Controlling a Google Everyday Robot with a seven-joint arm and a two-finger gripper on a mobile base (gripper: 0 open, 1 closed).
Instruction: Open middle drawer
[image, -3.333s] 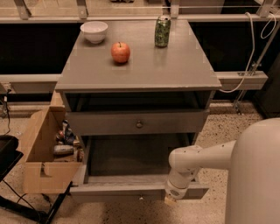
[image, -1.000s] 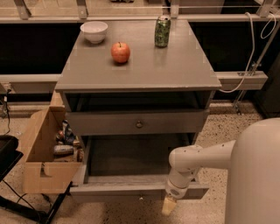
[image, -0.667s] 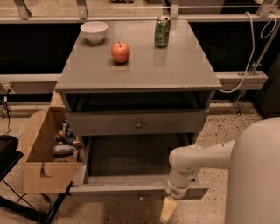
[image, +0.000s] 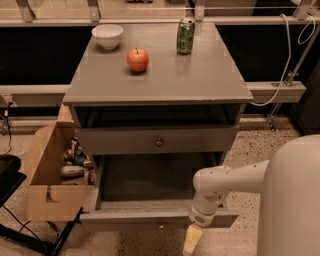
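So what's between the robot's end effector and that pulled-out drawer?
Nothing. In the camera view, the end effector hangs just in front of the pulled-out drawer, near its right end, with only floor beneath it.

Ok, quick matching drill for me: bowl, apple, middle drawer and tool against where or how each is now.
1 white round bowl
2 red apple
3 grey wooden middle drawer
4 pale yellow tool

A pulled out
B far corner of the grey cabinet top, left in view
C low, just in front of the open drawer's front
D cabinet top, nearer the camera than the bowl

Pairs: 1-B, 2-D, 3-A, 4-C
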